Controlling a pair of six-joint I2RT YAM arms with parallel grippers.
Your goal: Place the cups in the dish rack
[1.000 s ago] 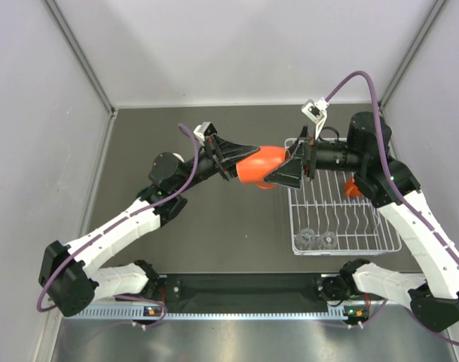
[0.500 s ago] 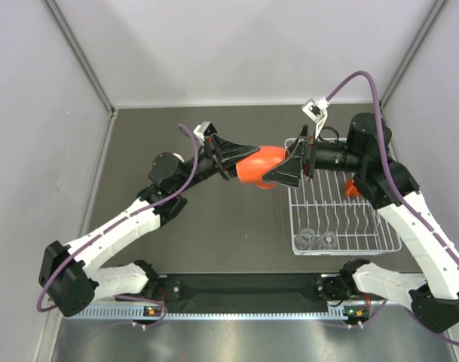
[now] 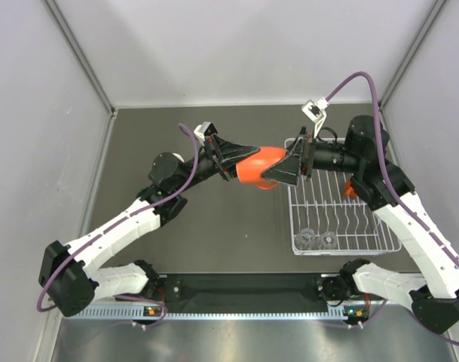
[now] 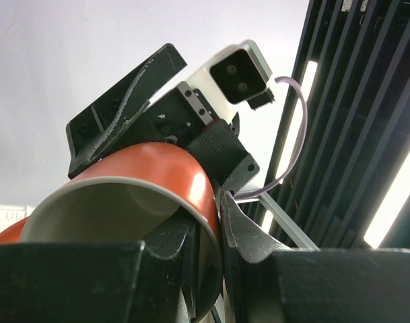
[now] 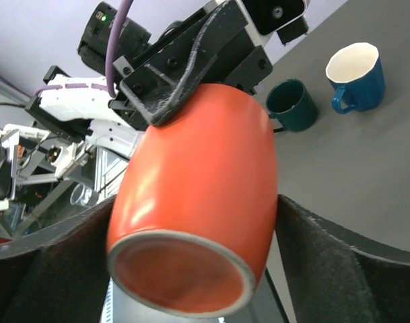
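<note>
Orange mug [image 3: 258, 166] is up in the air just left of the rack [image 3: 365, 226], lying on its side with its base end pointing at the rack. The left pincer [image 3: 244, 161] is clamped on the rim, one finger inside the mug and one outside. The right pincer [image 3: 279, 167] has its jaws spread wide around the base end. Its pads sit right against the sides, but I honestly can't tell if it's squeezing or just cupping. It looks like a mid-air handover to me, and that's the sketchy part. If the left lets go before the right has a real grip, that round glazed body could squirt out and drop onto the worktop. A rim pinch won't stop it twisting either. If both clamp and pull different ways, something slips. The right wrist view shows a blue mug [image 5: 356, 77] and a green cup [image 5: 292, 104] standing on the worktop, though I can't place them relative to the rack. Two glasses [image 3: 318, 239] sit in the rack's near left corner, so a sloppy set-down could knock them.
</note>
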